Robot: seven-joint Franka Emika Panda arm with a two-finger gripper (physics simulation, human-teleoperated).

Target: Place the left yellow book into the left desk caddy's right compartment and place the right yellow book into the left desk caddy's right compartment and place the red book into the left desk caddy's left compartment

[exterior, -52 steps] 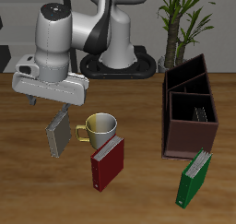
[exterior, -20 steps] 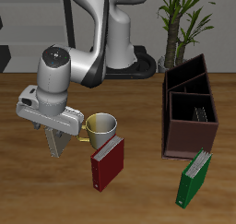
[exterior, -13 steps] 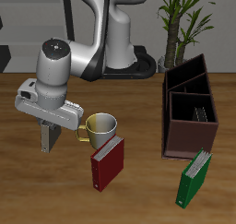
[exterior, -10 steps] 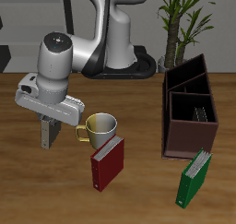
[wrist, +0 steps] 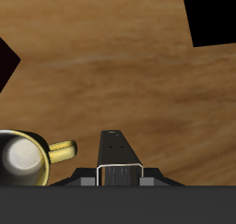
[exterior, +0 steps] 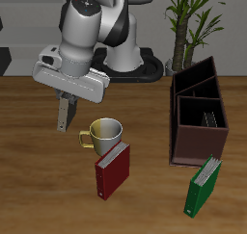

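Observation:
My gripper (exterior: 66, 99) is shut on the right yellow book (exterior: 65, 114), a thin grey striped book that hangs upright from the fingers above the table. In the wrist view the same book (wrist: 120, 159) shows edge-on between the fingers. The red book (exterior: 112, 170) stands upright nearer the table's front edge, just past the mug. The left desk caddy (exterior: 198, 143), a dark brown box with a middle wall, stands well off to the side of the gripper. All of its sections are open at the top.
A metal mug (exterior: 104, 134) with a yellow handle stands right beside the hanging book and also shows in the wrist view (wrist: 23, 159). A green book (exterior: 203, 185) leans in front of the caddy. A potted plant (exterior: 189, 16) stands behind the caddy.
The arm has risen and swung back toward the table's middle, lifting the grey book off the table. The mug, red book, green book and caddy have not moved.

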